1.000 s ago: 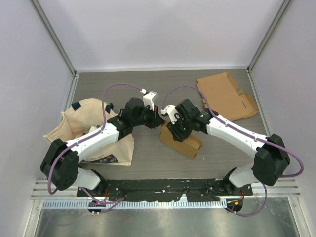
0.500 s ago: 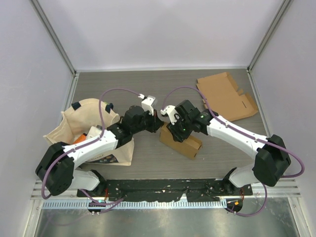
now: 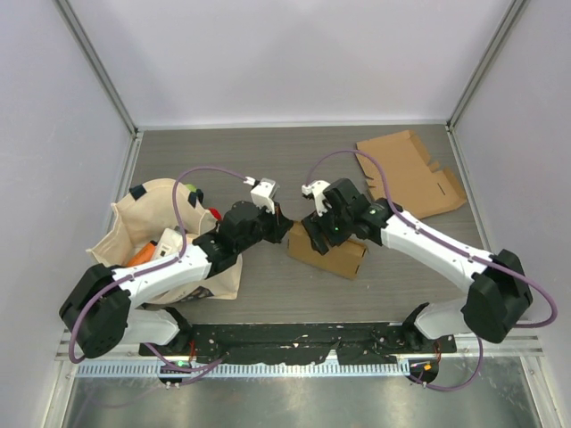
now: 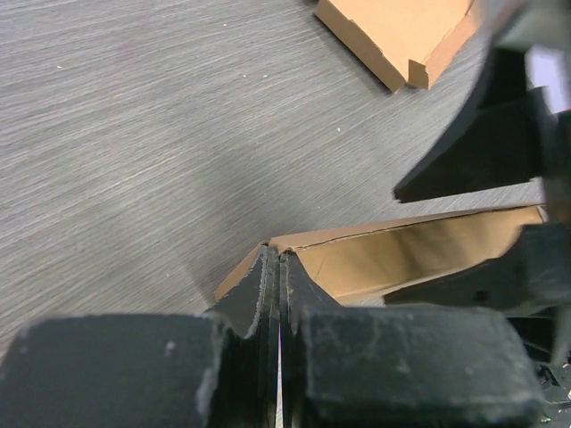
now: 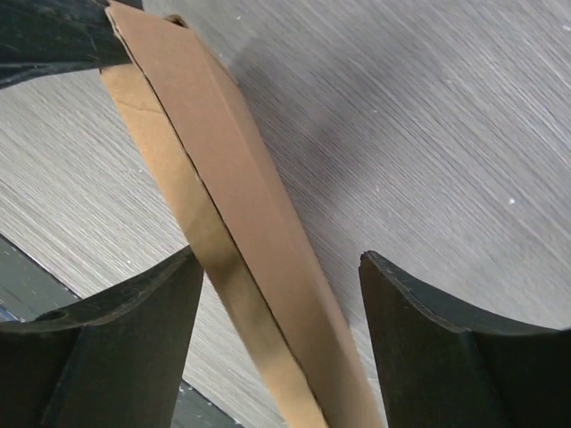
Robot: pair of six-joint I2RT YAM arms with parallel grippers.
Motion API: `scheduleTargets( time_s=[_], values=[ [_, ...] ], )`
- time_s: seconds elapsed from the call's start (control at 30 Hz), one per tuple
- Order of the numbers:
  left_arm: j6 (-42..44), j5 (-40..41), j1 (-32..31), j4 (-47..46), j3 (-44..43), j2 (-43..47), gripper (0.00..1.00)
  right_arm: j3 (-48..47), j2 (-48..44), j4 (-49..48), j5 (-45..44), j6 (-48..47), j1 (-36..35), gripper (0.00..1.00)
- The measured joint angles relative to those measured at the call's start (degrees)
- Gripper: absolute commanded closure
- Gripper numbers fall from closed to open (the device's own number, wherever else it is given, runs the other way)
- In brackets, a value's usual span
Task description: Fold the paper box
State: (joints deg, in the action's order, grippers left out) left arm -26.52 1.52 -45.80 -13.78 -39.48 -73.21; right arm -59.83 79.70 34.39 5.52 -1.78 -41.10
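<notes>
My left jaws [image 4: 278,259] are clenched at the 9 o'clock corner of the paper box [image 3: 330,254]; I cannot tell whether card sits between them. My right jaws [image 5: 278,267] are released, astride a raised wall. The box lies just 5 o'clock of the middle of the tabletop [image 3: 268,160]. I judge it half-formed: walls up, closing left to do.

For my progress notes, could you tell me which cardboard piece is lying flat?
The cardboard sheet at the far right: it lies flat and unfolded, whereas the box nearer the middle has raised walls.
</notes>
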Motion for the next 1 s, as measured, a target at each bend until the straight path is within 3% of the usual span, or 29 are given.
scheduleTargets(
  time_s=[0.3, 0.47, 0.77, 1.0],
  values=[
    [0.0, 1.5, -0.1, 0.5, -0.2, 0.0, 1.00, -0.7, -17.4, 8.8, -9.9, 19.5, 0.5, 0.21],
    [0.0, 1.6, -0.1, 1.4, -0.6, 0.0, 1.00, -0.4, -24.6, 16.8, -14.3, 28.1, 0.7, 0.46],
    [0.0, 1.9, -0.1, 1.9, -0.6, 0.2, 1.00, 3.2, -29.9, 20.5, -16.4, 32.2, 0.7, 0.50],
    [0.0, 1.9, -0.1, 2.8, -0.6, 0.8, 1.00, 5.2, -27.7, 20.3, -17.7, 32.5, 0.7, 0.65]
  ],
)
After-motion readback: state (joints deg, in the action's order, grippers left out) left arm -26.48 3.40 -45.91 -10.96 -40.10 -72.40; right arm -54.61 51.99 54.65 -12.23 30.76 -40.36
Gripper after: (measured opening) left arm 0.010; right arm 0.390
